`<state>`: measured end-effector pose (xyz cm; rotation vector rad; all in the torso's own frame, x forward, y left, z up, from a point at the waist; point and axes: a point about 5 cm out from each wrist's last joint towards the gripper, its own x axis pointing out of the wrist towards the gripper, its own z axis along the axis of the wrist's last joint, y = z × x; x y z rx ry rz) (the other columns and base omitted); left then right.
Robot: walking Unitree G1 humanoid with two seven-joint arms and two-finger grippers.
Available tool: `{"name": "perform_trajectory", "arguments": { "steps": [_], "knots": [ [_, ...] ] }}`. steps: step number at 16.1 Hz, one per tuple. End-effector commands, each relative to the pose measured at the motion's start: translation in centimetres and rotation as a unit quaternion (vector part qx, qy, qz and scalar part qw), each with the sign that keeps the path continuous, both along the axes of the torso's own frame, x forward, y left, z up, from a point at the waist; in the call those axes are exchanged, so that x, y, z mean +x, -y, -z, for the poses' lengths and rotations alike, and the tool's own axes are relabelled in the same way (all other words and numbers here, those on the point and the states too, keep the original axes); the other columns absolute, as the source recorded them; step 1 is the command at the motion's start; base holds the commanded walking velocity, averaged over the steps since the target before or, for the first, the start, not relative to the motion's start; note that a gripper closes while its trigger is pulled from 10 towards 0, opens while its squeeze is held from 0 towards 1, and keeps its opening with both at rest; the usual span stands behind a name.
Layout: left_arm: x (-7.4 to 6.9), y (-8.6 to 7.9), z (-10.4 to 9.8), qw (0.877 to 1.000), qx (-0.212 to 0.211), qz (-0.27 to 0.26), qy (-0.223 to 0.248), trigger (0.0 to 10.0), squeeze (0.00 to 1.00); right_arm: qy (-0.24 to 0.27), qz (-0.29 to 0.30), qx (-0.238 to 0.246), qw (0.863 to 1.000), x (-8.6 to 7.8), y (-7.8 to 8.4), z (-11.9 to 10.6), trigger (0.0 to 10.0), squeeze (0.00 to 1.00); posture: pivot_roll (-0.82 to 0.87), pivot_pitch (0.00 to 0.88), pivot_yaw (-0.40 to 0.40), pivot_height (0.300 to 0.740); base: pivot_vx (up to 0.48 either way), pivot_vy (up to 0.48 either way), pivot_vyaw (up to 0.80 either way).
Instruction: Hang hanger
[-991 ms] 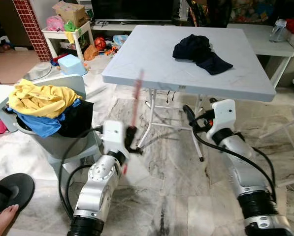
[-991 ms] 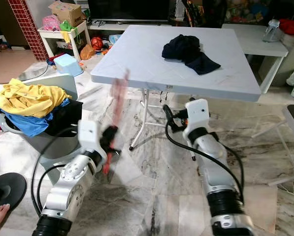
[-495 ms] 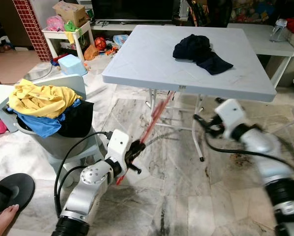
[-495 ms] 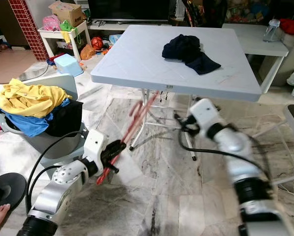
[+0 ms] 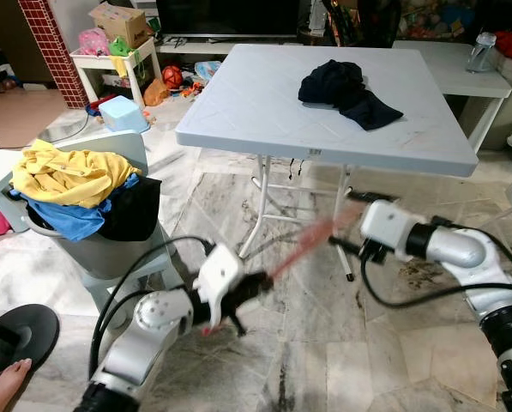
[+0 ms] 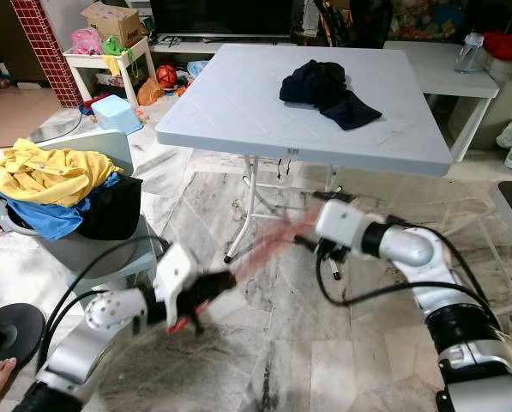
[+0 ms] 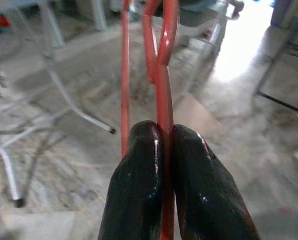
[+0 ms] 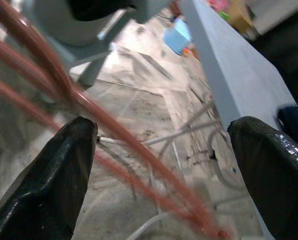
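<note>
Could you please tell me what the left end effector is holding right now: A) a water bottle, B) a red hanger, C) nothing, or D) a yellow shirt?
B: the left end effector is shut on the thin red hanger, whose wire runs out between its black fingers.

A lived-in home: marble floor (image 5: 316,343), folding table (image 5: 264,103), full laundry basket (image 5: 84,240), scattered toys (image 5: 174,75)

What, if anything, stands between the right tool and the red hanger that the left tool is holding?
Nothing visible does. The left tool is shut on the red hanger, and the hanger's far end lies in the open gap of the right tool, with the floor and the table's legs behind it.
</note>
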<state>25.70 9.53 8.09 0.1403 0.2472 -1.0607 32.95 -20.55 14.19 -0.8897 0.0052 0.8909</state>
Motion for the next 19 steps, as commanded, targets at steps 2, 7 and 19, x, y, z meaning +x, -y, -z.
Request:
{"name": "perform_trajectory", "arguments": {
  "steps": [2, 7, 19],
  "knots": [
    [-0.4, -0.1, 0.0, 0.999, 0.010, 0.038, 0.001, 10.0, 0.00, 0.008, -0.026, -0.024, 0.999, 0.0, -0.1, -0.4, 10.0, 0.00, -0.12, 0.000, 0.024, 0.740, 0.000, 0.000, 0.00],
    [-0.8, -0.5, 0.6, 0.995, 0.042, 0.088, 0.002, 10.0, 0.00, -0.051, -0.091, -0.077, 0.992, -1.1, 0.9, -0.1, 0.0, 0.00, -0.13, 0.000, 0.026, 0.740, 0.000, 0.000, 0.00],
    [-0.8, 0.1, 0.7, 0.991, 0.051, 0.120, 0.016, 10.0, 0.00, -0.126, -0.182, -0.200, 0.954, -2.3, 0.9, 2.4, 0.0, 0.00, -0.14, 0.000, 0.028, 0.740, 0.000, 0.000, 0.00]
  ]
}}
